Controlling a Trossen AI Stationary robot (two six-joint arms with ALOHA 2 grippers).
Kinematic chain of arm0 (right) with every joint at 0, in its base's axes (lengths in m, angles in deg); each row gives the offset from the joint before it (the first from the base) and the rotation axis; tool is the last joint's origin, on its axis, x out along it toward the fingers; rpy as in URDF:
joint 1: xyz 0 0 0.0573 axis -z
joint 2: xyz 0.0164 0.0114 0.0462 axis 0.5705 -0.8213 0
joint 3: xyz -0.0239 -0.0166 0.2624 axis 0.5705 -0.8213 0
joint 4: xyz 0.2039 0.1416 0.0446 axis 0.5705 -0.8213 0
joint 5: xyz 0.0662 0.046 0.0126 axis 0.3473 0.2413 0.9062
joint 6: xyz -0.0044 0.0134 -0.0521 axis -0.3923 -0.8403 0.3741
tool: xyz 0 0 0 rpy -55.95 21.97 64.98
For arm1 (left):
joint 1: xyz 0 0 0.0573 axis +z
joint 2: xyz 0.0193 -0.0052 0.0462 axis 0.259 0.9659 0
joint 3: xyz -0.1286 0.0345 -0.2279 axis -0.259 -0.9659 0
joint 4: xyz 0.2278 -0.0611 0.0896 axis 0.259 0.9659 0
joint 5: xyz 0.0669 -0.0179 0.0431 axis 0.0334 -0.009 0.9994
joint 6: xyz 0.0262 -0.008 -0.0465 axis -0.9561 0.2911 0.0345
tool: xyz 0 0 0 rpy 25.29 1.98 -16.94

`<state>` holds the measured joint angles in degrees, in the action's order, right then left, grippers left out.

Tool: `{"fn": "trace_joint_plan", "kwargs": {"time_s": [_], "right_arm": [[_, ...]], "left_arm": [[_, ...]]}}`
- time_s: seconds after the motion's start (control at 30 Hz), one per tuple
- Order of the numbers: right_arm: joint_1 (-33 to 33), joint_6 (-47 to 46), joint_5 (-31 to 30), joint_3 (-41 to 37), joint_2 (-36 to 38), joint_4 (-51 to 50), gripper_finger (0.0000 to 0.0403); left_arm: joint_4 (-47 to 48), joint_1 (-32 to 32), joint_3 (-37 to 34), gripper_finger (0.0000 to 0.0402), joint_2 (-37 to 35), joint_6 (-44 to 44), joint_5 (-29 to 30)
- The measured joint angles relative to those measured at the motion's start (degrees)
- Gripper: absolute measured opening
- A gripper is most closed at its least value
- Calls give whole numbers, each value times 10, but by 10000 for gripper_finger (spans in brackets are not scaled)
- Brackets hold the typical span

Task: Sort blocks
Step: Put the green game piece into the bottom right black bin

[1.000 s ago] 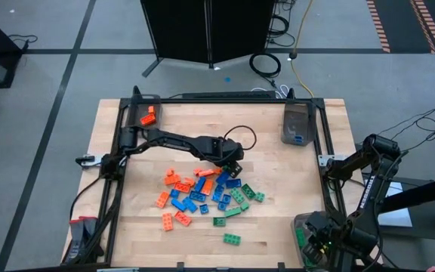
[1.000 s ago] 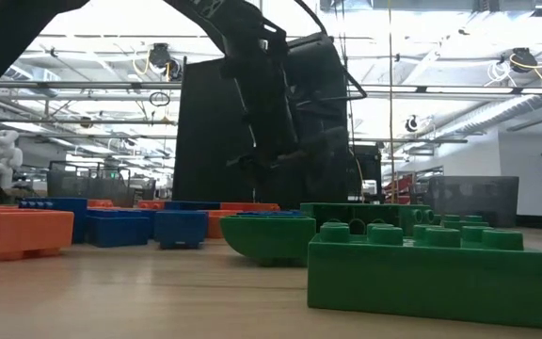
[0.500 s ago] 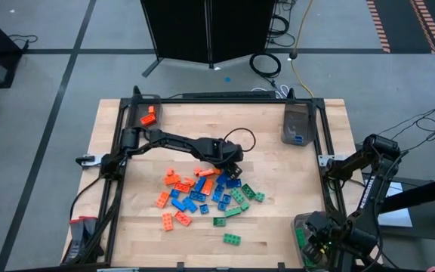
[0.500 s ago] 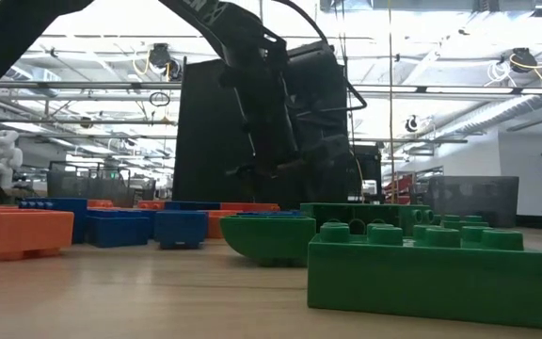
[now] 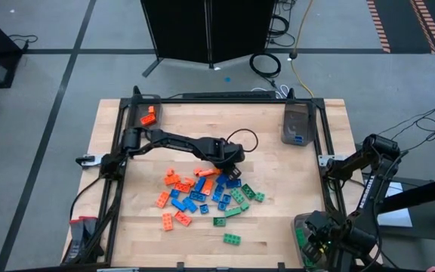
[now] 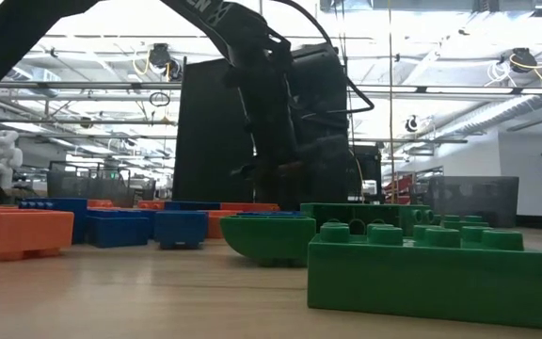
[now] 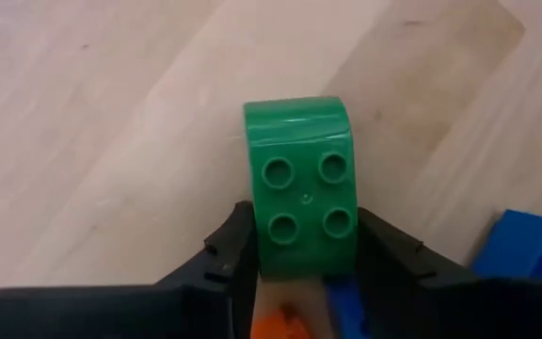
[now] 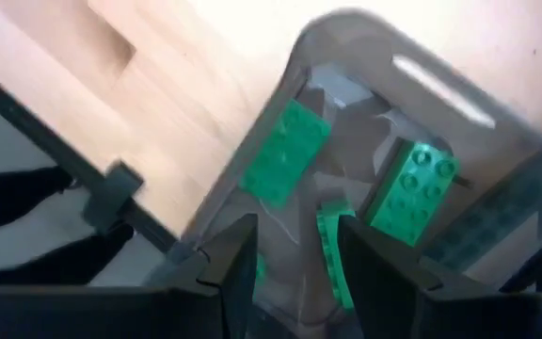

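A heap of orange, blue and green blocks (image 5: 202, 193) lies in the middle of the wooden table. At the heap's far right edge my left gripper (image 5: 231, 161) points steeply down, shut on a green four-stud block (image 7: 301, 179) with one rounded end. An orange and a blue block show under it between the fingers. My right gripper (image 8: 294, 247) hangs open, holding nothing, above the grey bin (image 8: 412, 113) at the table's near right corner, where green blocks (image 8: 285, 155) lie. My left gripper pinches the green block's two long sides (image 7: 263, 247) between its two fingers, at the end away from the rounded one. The fingers come from above, slanting, and lie across the block. The studs face the camera. Whether the block is off the table cannot be told.
A bin with orange blocks (image 5: 148, 115) stands at the far left corner and a bin with blue ones (image 5: 296, 128) at the far right. A lone green block (image 5: 232, 239) lies near the front edge. Large green blocks (image 6: 431, 273) fill the low view's foreground.
My left gripper has sunk a little onto the far right edge of the heap, rolled slightly, and its fingers have drawn together onto the green block. My right arm has kept still.
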<state>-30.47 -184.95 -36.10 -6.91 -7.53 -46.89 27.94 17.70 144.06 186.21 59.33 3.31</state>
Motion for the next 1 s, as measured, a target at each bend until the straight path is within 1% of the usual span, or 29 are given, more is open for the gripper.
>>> {"fn": "trace_joint_plan", "kwargs": {"time_s": [0.07,0.13,0.27,0.37,0.53,0.63,0.73,0.83,0.9,1.0], "right_arm": [[6,-1,-35,0,0,-8,146],[12,-1,-92,0,0,-17,146],[31,-6,-236,0,0,-61,146],[51,-25,-351,0,0,-113,146],[99,-14,-494,0,2,-182,146],[136,17,-580,0,12,-195,152],[174,43,-674,10,26,-198,171],[208,76,-762,36,41,-198,201],[224,112,-796,59,50,-199,224],[245,177,-804,108,65,-199,259]], "left_arm": [[6,-1,11,130,-5,-17,-4],[10,-1,22,130,-14,-36,-13],[1,-1,47,130,-60,-72,-15],[-6,2,58,130,-91,-101,-2],[-7,0,64,130,-150,-152,2],[-12,-3,66,130,-187,-178,6],[-19,-4,65,130,-219,-199,9],[-33,-6,66,130,-254,-224,12],[-37,-7,66,130,-273,-241,12],[-72,-11,66,130,-290,-256,12]]}}
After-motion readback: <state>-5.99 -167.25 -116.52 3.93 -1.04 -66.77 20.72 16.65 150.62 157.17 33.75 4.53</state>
